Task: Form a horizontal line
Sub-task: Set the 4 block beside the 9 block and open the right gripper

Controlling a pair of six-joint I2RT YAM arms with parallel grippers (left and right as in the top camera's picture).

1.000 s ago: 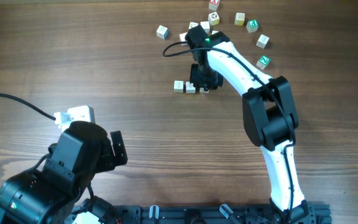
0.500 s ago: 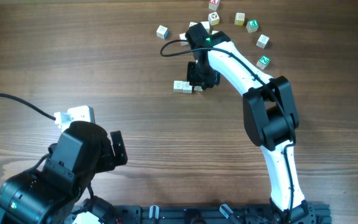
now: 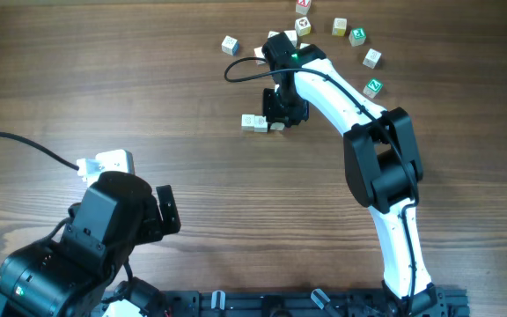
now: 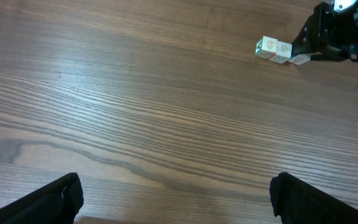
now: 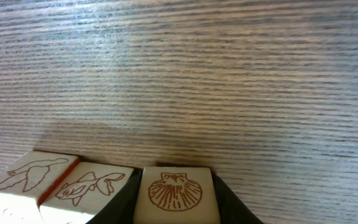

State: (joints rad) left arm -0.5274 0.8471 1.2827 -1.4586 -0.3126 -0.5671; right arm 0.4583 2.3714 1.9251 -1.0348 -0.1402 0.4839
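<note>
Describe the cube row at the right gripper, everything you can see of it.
The row of three cubes lies on the wooden table, slightly slanted in the overhead view. They look like pale wood with brown line drawings on top: a bird-like outline on the red-edged cube, then the goldfish cube, then the shell cube. The first two touch. The right gripper is shut on the shell cube, one dark finger partly between it and the goldfish cube.

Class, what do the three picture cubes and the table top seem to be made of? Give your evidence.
The row of three cubes: likely pale bare wood, matte, with brown line drawings printed or burned in, as on the shell cube. The table: wood or wood-look laminate; streaky grain, soft sheen.
</note>
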